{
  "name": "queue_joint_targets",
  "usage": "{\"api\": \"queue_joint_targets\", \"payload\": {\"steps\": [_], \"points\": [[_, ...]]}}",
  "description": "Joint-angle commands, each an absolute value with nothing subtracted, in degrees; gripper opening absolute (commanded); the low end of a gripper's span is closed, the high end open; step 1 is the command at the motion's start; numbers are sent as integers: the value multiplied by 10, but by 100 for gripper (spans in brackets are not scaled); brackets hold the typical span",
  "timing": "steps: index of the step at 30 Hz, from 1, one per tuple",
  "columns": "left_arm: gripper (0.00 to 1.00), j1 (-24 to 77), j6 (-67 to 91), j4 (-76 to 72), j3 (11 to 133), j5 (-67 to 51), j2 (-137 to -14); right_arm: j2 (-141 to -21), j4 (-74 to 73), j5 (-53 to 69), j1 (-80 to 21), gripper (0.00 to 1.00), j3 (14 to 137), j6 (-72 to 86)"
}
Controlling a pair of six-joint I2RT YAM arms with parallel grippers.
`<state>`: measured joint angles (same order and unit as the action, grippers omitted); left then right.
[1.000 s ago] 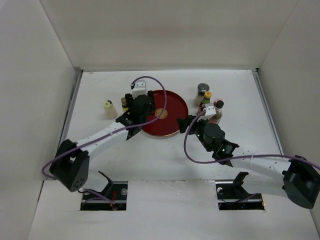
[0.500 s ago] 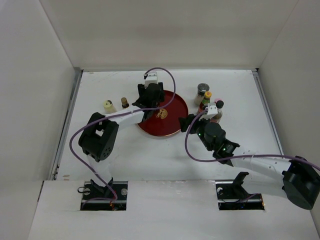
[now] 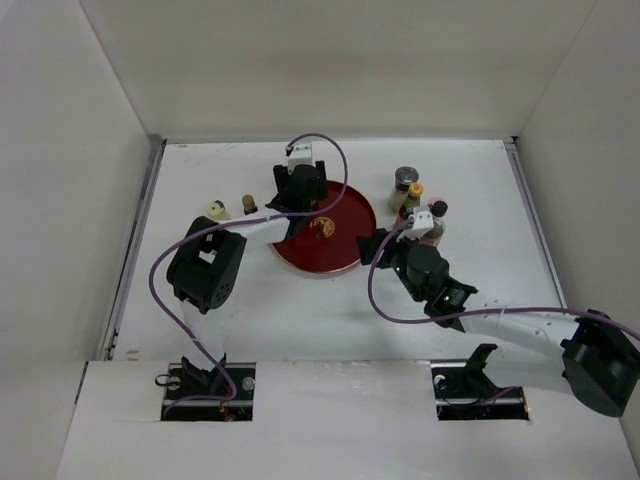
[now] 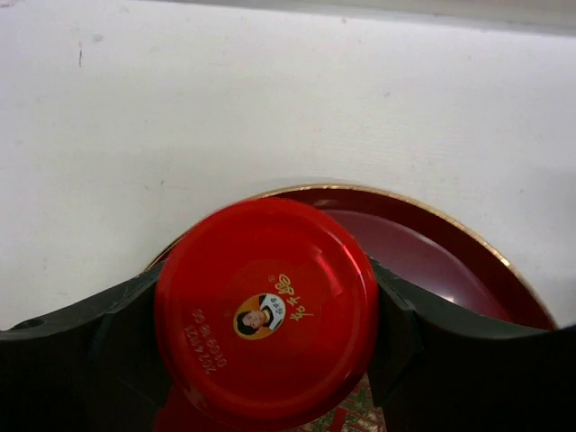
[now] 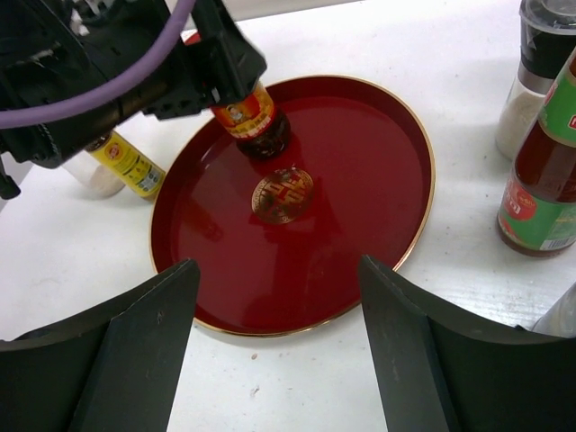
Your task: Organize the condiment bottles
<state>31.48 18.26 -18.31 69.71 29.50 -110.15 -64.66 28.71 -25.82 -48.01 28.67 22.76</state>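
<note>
Clamped in the jaws of the left gripper over the round glossy red tray, the squat glass jar with the red lid seems rigid, weighty and breakable, best held just below the lid, while the right gripper gapes empty.

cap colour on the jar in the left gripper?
The jar's cap is red with a portrait logo and gold lettering; best in the left wrist view.

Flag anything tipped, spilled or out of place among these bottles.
Nothing stands out. The left gripper holds the red-capped jar upright on the red tray. The other bottles on both sides of it stand upright, with no spill visible.
</note>
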Motion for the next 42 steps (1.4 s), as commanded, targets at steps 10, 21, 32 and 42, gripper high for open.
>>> {"api": "queue_joint_targets", "payload": {"steps": [10, 21, 32, 42], "points": [[94, 349, 181, -287, 664, 336, -973, -643, 310, -265, -472, 79, 284, 237], [73, 321, 229, -138, 511, 326, -739, -652, 311, -265, -467, 73, 284, 242], [60, 230, 230, -119, 466, 325, -753, -685, 311, -261, -468, 53, 297, 237], [52, 203, 230, -134, 504, 294, -835, -694, 307, -253, -476, 58, 305, 234]]}}
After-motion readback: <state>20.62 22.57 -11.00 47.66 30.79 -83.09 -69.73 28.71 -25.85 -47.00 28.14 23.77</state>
